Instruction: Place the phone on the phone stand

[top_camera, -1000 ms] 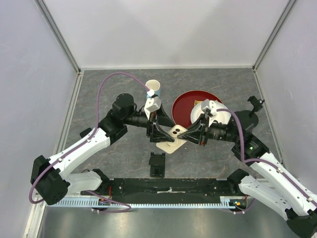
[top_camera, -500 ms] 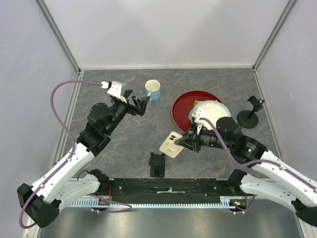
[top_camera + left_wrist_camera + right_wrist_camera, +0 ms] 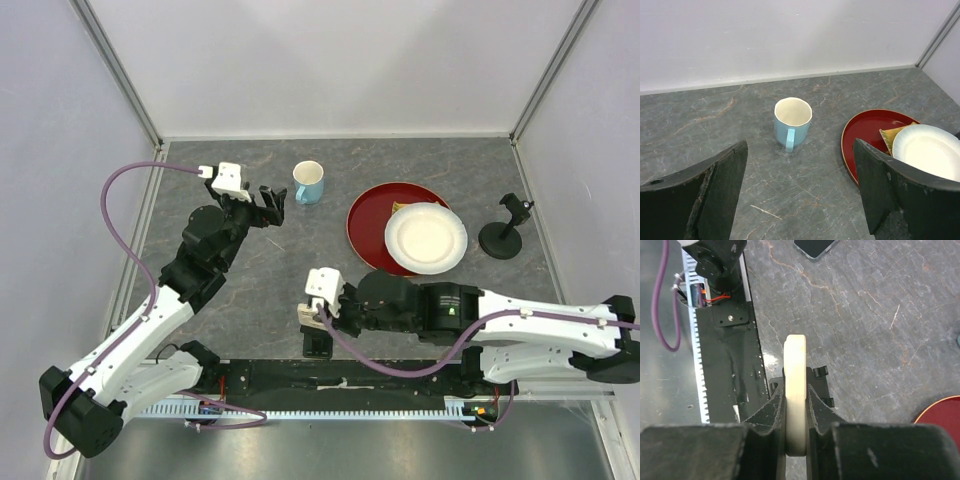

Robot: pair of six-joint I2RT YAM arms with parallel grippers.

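- Nothing to read here: no lettering, brand, number or sign is legible in any of the three views.
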